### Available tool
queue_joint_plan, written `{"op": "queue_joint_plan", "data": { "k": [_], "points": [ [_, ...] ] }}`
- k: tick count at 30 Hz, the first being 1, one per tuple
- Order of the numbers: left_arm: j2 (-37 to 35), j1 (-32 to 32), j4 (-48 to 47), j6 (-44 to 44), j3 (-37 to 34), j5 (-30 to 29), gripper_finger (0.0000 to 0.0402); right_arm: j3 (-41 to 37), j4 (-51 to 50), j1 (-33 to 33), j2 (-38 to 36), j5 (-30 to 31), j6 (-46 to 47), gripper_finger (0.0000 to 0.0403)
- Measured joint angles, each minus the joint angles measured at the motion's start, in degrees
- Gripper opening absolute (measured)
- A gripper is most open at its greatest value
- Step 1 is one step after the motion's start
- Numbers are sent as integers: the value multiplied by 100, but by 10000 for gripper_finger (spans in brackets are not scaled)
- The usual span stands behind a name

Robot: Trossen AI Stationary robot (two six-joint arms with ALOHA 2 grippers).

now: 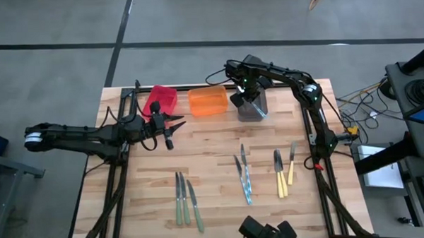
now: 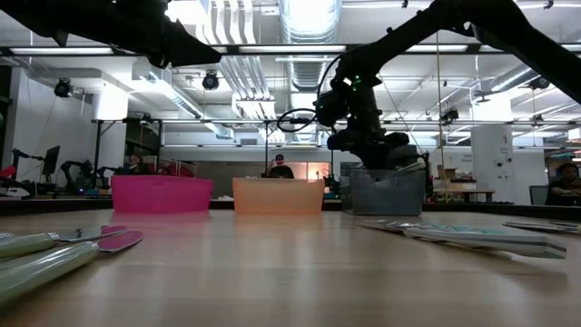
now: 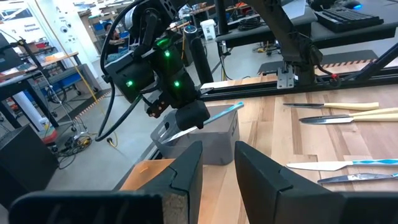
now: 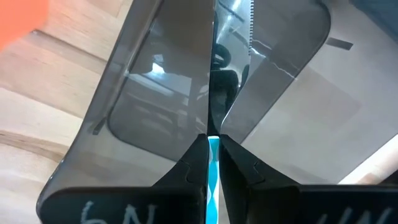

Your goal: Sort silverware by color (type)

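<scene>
My right pincer [image 1: 241, 98] is clamped on a light blue knife [image 3: 214, 118], the grey bin [image 1: 252, 108] directly beneath it. Next I lower and release. Left pincer [image 1: 171, 129] waits, fingers slightly apart.

— Where do the bins stand?
— Three in a row at the table's [image 1: 213, 144] far edge; the right gripper [image 1: 244, 97] holds a utensil [image 3: 214, 118] over the rightmost bin [image 1: 252, 105].
— And the silverware [image 1: 244, 176]?
— Near side, in three groups, left to right; the left gripper [image 1: 171, 125] hovers before the leftmost bin [image 1: 160, 99].

Grey concrete floor [image 1: 53, 25]; ceiling ducts [image 2: 313, 18], strip lights overhead.
</scene>
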Motion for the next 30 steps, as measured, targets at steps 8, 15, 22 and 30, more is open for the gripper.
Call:
{"op": "queue_joint_plan", "data": {
  "k": [8, 15, 22, 30],
  "points": [
    [0, 0, 0, -2, 0, 0, 76, 0, -2, 0, 0, 0, 126, 14],
    [0, 0, -2, 0, 0, 0, 76, 0, -18, 0, 0, 0, 174, 60],
    [0, 0, -1, 0, 0, 0, 76, 2, -19, 0, 0, 0, 173, 106],
    [-2, 0, 0, -2, 0, 0, 76, 308, -78, 43, -82, 1, -5, 123]
  ]
}}
